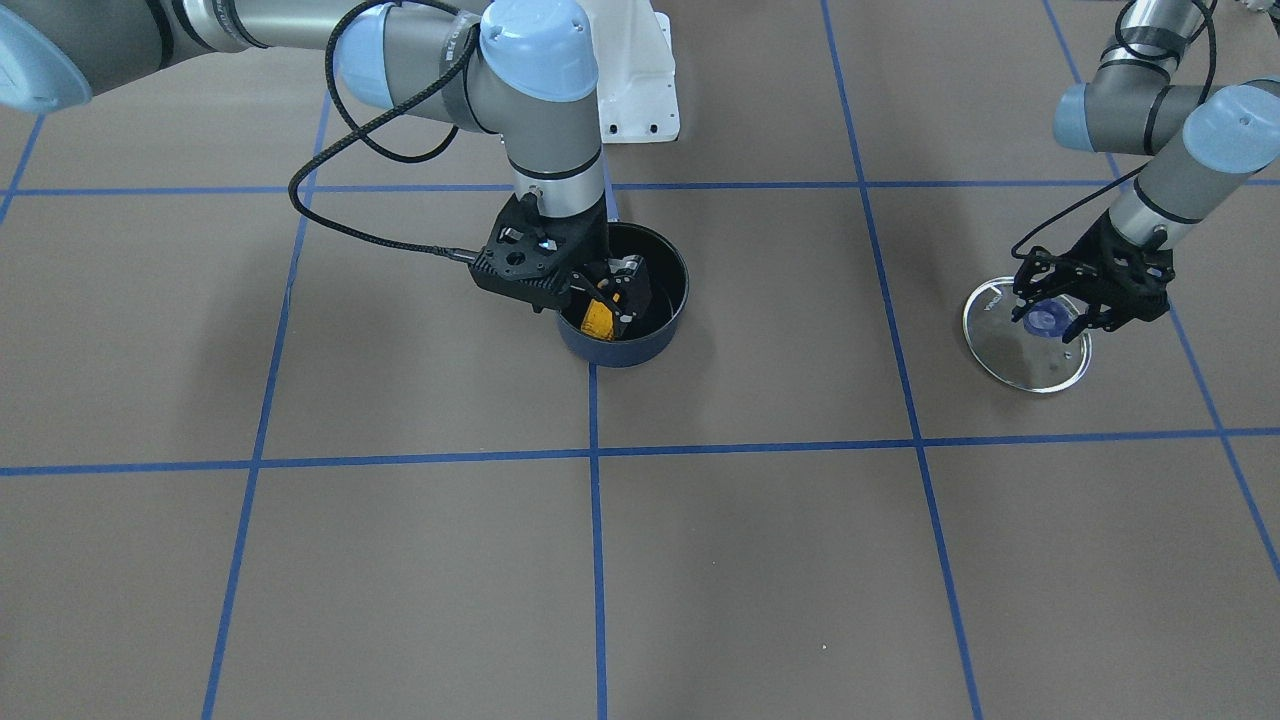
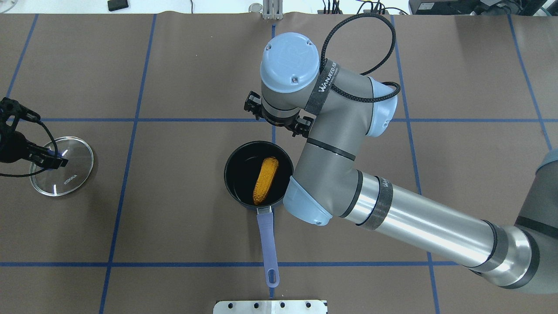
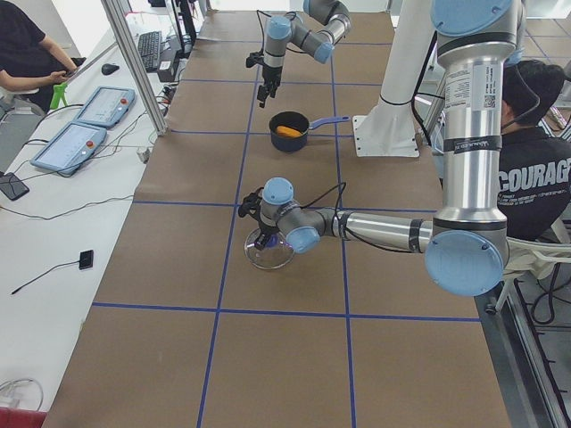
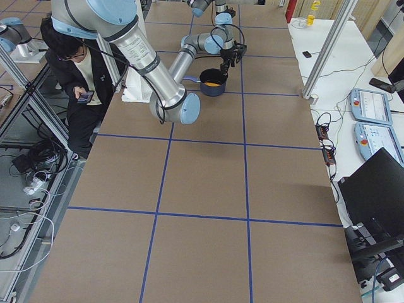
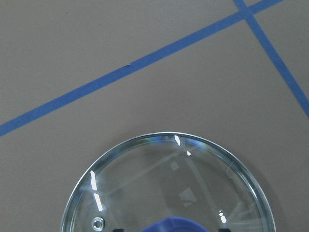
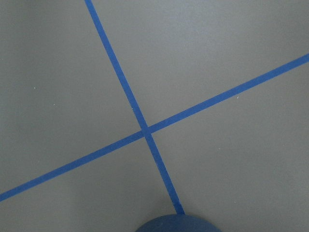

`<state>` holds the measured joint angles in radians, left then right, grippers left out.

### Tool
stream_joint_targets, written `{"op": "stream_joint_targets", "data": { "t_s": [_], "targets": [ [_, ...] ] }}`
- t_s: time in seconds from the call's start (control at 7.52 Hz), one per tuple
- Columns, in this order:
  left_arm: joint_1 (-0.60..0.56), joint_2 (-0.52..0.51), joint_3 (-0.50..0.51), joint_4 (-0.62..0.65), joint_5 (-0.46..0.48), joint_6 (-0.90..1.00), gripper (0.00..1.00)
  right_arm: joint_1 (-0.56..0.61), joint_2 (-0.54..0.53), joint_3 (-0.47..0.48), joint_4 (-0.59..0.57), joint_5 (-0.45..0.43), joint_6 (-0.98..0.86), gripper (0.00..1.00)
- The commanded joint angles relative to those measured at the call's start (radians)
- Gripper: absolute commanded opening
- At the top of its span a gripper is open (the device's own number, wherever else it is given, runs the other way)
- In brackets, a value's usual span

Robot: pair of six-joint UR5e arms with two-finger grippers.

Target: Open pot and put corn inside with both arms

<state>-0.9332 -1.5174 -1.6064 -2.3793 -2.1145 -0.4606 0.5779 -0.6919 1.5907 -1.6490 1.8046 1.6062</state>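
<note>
The dark blue pot (image 2: pixel 233 176) stands uncovered at the table's middle, its long handle (image 2: pixel 267 244) pointing toward the robot base. The orange-yellow corn (image 2: pixel 266 181) lies inside it and is free of the gripper; it also shows in the front view (image 1: pixel 598 318). My right gripper (image 1: pixel 605 295) hangs just above the pot's far rim (image 1: pixel 640 350) with its fingers apart and nothing in them. In the overhead view its wrist hides it. My left gripper (image 1: pixel 1058 315) is low over the glass lid (image 1: pixel 1040 365), fingers spread either side of the blue knob (image 1: pixel 1047 320).
The lid (image 2: pixel 72 174) lies flat on the table far to the robot's left of the pot. Blue tape lines cross the brown table. A white base plate (image 1: pixel 635 90) sits behind the pot. Operators sit beside the table in the side views.
</note>
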Motion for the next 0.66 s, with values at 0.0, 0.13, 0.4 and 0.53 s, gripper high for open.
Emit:
{"op": "stream_joint_targets", "data": {
  "t_s": [0.0,0.13,0.4,0.53],
  "targets": [
    [0.001,-0.006,0.013,-0.012,-0.001,-0.001,0.73,0.0,0.0,0.0,0.0,0.001,0.0,1.0],
    [-0.001,-0.009,0.01,-0.012,-0.001,-0.003,0.87,0.0,0.0,0.0,0.0,0.002,0.0,1.0],
    [-0.002,-0.014,-0.018,-0.006,-0.019,-0.003,0.98,0.005,0.0,0.002,-0.002,0.012,0.0,1.0],
    [-0.006,-0.023,-0.023,-0.003,-0.057,-0.003,0.98,0.013,-0.001,0.005,-0.002,0.018,-0.002,1.0]
  ]
}}
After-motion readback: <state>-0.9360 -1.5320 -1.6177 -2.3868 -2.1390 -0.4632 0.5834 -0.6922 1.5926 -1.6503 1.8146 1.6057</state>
